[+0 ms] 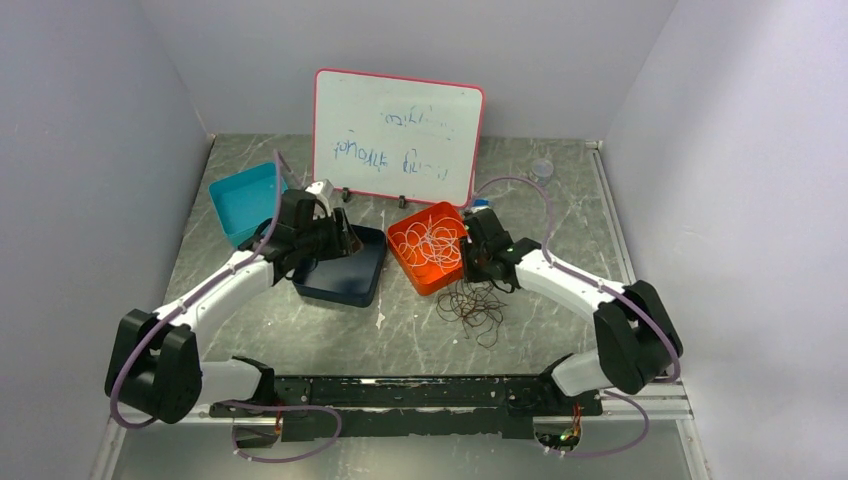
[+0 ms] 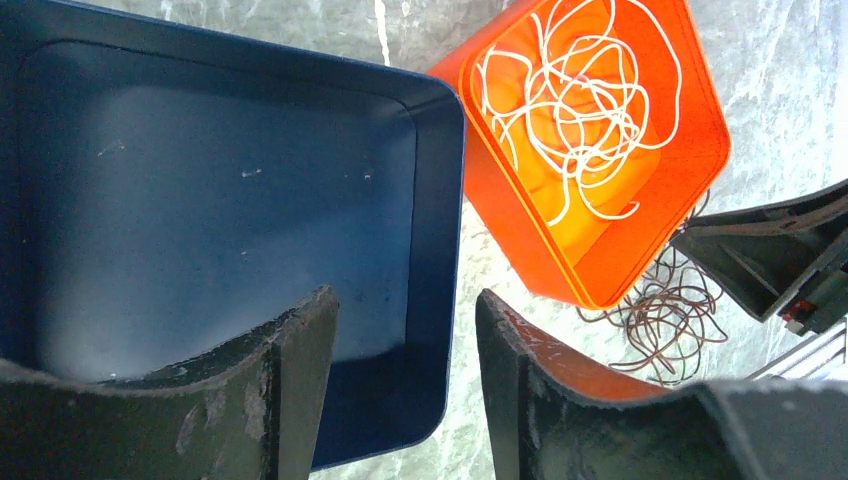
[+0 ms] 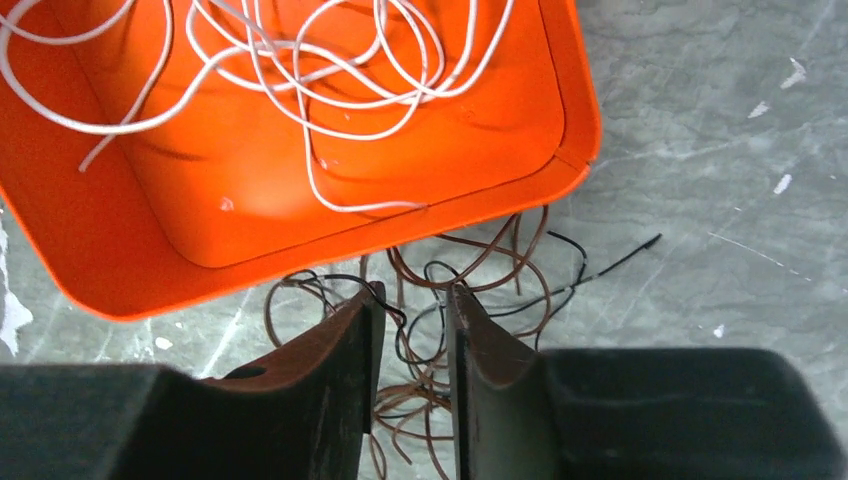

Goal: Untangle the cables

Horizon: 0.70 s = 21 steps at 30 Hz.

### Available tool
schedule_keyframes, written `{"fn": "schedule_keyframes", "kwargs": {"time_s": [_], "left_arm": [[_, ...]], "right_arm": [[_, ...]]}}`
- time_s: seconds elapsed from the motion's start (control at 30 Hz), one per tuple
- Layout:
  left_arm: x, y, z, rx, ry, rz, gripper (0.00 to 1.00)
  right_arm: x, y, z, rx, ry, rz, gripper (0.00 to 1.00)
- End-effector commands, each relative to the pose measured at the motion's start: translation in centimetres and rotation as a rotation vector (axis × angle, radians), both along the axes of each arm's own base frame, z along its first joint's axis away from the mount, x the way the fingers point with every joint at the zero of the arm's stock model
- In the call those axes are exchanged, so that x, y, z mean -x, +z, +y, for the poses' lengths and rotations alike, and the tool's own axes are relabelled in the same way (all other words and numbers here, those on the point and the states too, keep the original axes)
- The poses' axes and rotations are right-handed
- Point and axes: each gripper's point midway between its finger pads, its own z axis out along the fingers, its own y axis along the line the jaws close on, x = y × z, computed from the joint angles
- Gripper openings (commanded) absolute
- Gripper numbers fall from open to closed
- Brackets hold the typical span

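Observation:
A white cable (image 1: 435, 240) lies looped inside the orange tray (image 1: 405, 262); it also shows in the left wrist view (image 2: 575, 100) and the right wrist view (image 3: 330, 60). A tangle of brown cable (image 1: 472, 305) with a thin black cable (image 3: 600, 262) through it lies on the table against the tray's near side. My right gripper (image 3: 410, 295) is open, low over this tangle at the tray's edge, with brown (image 3: 500, 255) and black strands between its fingers. In the top view it (image 1: 468, 268) is beside the tray. My left gripper (image 2: 405, 300) is open and empty above the dark blue tray's corner.
The dark blue tray (image 1: 340, 275) sits left of the orange tray and holds nothing. A teal tray (image 1: 245, 200) stands at the back left. A whiteboard (image 1: 395, 135) stands upright at the back. Walls close in both sides.

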Motion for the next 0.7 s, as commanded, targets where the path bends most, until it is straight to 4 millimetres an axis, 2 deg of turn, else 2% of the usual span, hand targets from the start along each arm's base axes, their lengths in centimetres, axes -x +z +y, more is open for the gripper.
{"fn": "schedule_keyframes", "kwargs": {"time_s": [0.0, 0.1, 0.2, 0.37, 0.6, 0.67], "left_arm": [[0.7, 0.1, 0.0, 0.026, 0.007, 0.003, 0.58], [0.8, 0.3, -0.1, 0.032, 0.001, -0.01, 0.59], [0.8, 1.1, -0.5, 0.055, -0.029, -0.049, 0.64], [0.8, 3.6, -2.2, 0.094, -0.109, -0.14, 0.76], [2.1, 6.4, -8.3, 0.133, -0.268, -0.24, 0.81], [2.5, 7.3, -10.1, 0.161, -0.298, -0.246, 0.8]], "right_arm": [[-1.7, 1.0, 1.5, -0.032, 0.04, -0.045, 0.28], [-1.8, 1.3, 1.9, -0.053, 0.046, -0.054, 0.11], [-1.7, 2.1, 1.9, -0.068, 0.048, -0.068, 0.0], [-1.1, 4.7, 1.6, -0.078, 0.058, -0.089, 0.0], [-0.6, 10.0, 1.3, -0.12, 0.053, -0.142, 0.0], [-0.9, 12.9, 1.3, -0.155, 0.026, -0.189, 0.0]]}}
